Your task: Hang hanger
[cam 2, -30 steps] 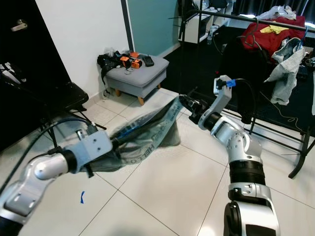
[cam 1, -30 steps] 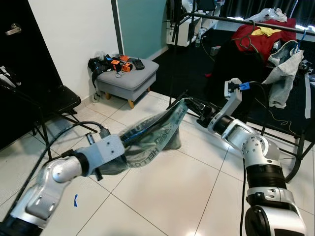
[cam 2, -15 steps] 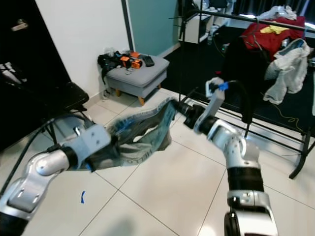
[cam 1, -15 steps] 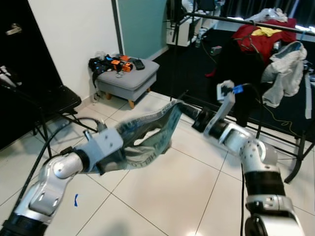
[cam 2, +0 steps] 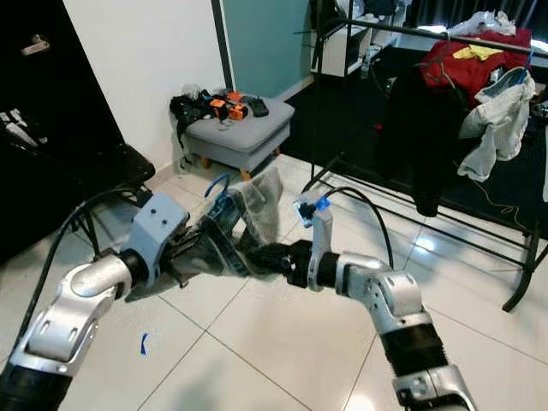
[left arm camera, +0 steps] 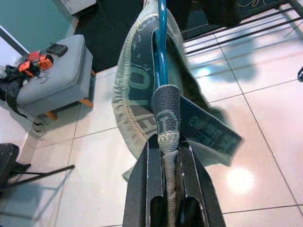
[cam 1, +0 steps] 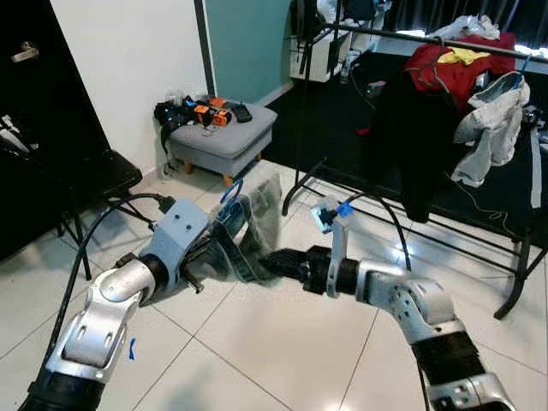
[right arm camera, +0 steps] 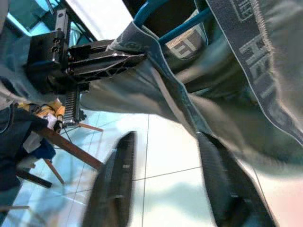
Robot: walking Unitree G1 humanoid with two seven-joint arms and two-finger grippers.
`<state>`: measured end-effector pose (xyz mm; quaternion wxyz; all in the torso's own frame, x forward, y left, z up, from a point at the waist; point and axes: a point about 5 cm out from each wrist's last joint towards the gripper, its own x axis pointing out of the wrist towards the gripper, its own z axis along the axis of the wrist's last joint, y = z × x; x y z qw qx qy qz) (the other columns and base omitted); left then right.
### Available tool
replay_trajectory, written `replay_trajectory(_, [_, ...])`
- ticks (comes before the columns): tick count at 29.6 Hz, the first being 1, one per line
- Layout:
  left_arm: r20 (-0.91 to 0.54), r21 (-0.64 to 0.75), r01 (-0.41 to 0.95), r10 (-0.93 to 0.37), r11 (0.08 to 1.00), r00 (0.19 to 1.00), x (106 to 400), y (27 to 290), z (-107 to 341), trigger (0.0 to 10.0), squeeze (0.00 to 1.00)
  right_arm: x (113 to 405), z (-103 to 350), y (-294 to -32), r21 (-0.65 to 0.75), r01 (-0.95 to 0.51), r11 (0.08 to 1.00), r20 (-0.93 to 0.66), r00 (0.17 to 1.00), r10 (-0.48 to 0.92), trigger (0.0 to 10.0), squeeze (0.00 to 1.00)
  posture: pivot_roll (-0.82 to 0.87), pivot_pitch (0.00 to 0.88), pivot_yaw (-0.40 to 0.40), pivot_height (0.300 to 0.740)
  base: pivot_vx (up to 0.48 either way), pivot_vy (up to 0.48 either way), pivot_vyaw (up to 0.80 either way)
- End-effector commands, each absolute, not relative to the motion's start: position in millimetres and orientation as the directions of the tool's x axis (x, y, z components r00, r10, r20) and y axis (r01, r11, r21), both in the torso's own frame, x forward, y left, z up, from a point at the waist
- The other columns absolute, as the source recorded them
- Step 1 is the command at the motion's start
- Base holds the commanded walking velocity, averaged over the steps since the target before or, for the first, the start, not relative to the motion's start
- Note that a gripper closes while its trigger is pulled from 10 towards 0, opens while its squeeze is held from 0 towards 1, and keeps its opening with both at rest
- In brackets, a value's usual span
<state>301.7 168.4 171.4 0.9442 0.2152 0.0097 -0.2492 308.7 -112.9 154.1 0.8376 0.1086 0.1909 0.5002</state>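
The clothes rack (cam 1: pixel 445 44) runs across the far side of the room, draped with garments, and everything in play sits well short of it, low over the tiled floor (cam 1: pixel 282 342). Between the arms hangs the grey-green garment (cam 1: pixel 253 227), bunched on the blue hanger (left arm camera: pixel 162 52), on the stool side of the rack. The left gripper (left arm camera: pixel 166 156) is clamped tight on a fold of that cloth. The right gripper (right arm camera: pixel 165 179) sits just under the garment with its fingers spread wide, holding nothing. This looks like the carry-and-regrip step; next the right claw likely needs a hold before the hanger's hook is lifted to the rack's top bar.
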Motion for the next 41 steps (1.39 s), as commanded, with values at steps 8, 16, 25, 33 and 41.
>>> replay_trajectory(8, [-0.196,0.34,0.55,-0.515,0.763,0.835,293,185,165,10.0,0.0,287,169,-141,0.223,-0.913,0.343,-0.201,0.301,0.932,10.0,1.0,-0.08,0.044,0.027,0.74,0.0,0.0,0.0])
replay_trajectory(16, [-0.307,0.341,0.756,-0.694,0.558,0.651,271,181,161,10.0,0.0,301,214,-176,-0.013,-0.902,0.432,-0.172,0.428,0.887,10.0,1.0,-0.09,0.043,0.026,0.74,0.0,0.0,0.0])
replay_trajectory(25, [-0.352,0.297,0.913,-0.857,0.28,0.378,247,152,163,10.0,0.0,278,228,-161,-0.144,-0.979,0.147,-0.356,0.189,0.915,10.0,0.0,-0.09,0.037,0.019,0.74,0.0,0.0,0.0])
replay_trajectory(33, [-0.312,0.309,0.931,-0.904,0.194,0.292,244,138,172,10.0,0.0,266,223,-152,-0.105,-0.994,-0.038,-0.436,0.012,0.9,10.0,0.0,-0.09,0.032,0.014,0.74,0.0,0.0,0.0])
replay_trajectory(41, [-0.286,0.31,0.937,-0.923,0.164,0.257,242,133,179,10.0,0.0,267,214,-149,-0.113,-0.99,-0.082,-0.497,-0.015,0.868,3.6,0.0,-0.09,0.032,0.016,0.74,0.0,0.0,0.0])
